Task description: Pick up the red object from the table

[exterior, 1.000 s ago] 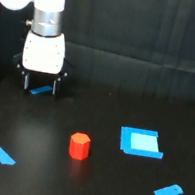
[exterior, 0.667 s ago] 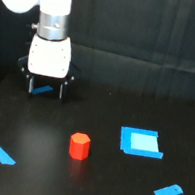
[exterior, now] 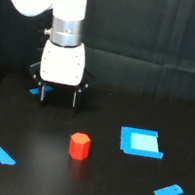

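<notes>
The gripper (exterior: 59,96) on the white robot arm (exterior: 65,27) hangs with its two dark fingers (exterior: 75,98) spread apart and nothing between them, just above the wide flat black counter (exterior: 33,177). The small orange-red six-sided block (exterior: 79,146) stands upright on the counter, a little nearer the camera than the gripper and toward the exterior view's right, not touching it. A small blue bit (exterior: 34,91) peeks out behind the gripper, a flat blue square piece (exterior: 140,142) lies to the block's right, and two thin blue strips (exterior: 2,155) (exterior: 168,191) lie near the front, one on each side.
</notes>
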Available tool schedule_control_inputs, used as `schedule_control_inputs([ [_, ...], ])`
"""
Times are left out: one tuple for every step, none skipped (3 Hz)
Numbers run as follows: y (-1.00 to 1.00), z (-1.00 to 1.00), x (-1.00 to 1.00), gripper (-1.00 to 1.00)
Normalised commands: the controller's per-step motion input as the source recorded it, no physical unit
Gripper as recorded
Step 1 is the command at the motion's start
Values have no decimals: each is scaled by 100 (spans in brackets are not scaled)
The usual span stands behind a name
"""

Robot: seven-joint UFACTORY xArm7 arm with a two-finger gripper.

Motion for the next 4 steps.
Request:
schedule_control_inputs([
  [-80,-11,73,89],
  [-71,-6,79,100],
  [-85,-1,40,100],
  [-85,9,23,98],
])
